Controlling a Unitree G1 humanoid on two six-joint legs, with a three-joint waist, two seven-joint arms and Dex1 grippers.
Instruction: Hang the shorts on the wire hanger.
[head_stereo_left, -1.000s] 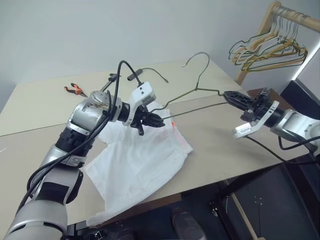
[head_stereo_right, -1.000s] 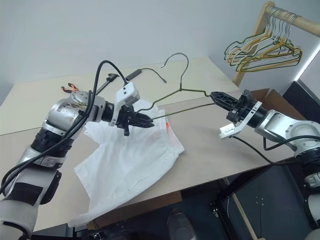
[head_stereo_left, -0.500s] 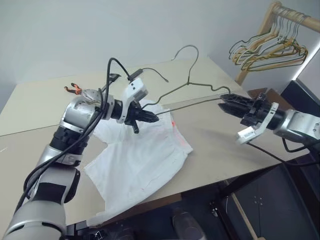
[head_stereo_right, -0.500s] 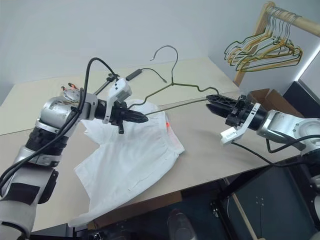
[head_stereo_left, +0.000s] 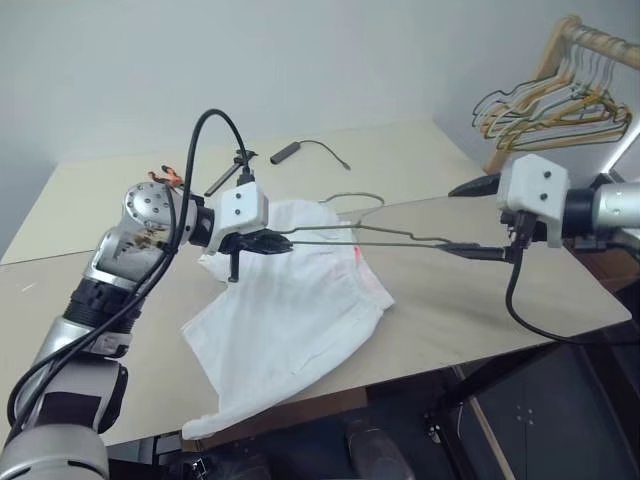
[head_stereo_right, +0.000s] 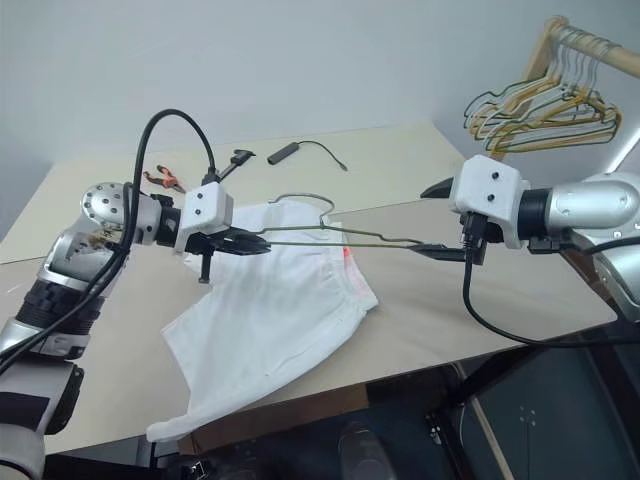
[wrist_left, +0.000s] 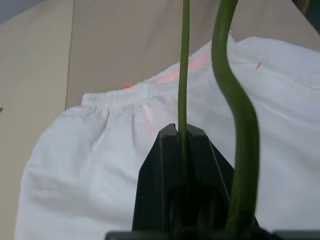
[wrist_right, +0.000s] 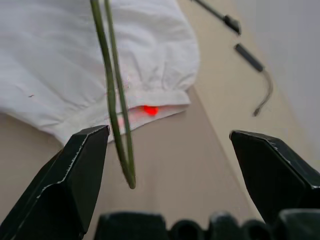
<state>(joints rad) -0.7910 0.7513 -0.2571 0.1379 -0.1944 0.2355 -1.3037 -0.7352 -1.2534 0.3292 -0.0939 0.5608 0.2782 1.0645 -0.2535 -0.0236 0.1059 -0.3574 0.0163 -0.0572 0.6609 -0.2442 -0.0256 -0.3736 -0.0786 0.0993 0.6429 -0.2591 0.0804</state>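
So the right hand (wrist_right: 170, 165) has let go: a second ago it was pinching the right end of the wire hanger (head_stereo_left: 390, 237), now its fingers (wrist_right: 75, 175) stand wide apart with the hanger's tip hanging free between them, nearer one finger but I can't tell if it touches. The left hand (wrist_left: 182, 137) hasn't loosened at all, still clamped tight on the wire at the hanger's left end, so it's the only thing carrying it. The hanger has also rolled over: before, the hook stood up in the air, now it's tipped and points up toward the near side, with the frame stretched roughly level between the two hands, above the desk (head_stereo_left: 470, 300). The shorts (head_stereo_left: 290, 320) lie spread on the desk under the left part of the hanger, same spot as before, pinkish waistband edge facing right. Orange-handled pliers (head_stereo_right: 166, 179) and a black cable (head_stereo_right: 300, 150) sit on the far part of the desk.
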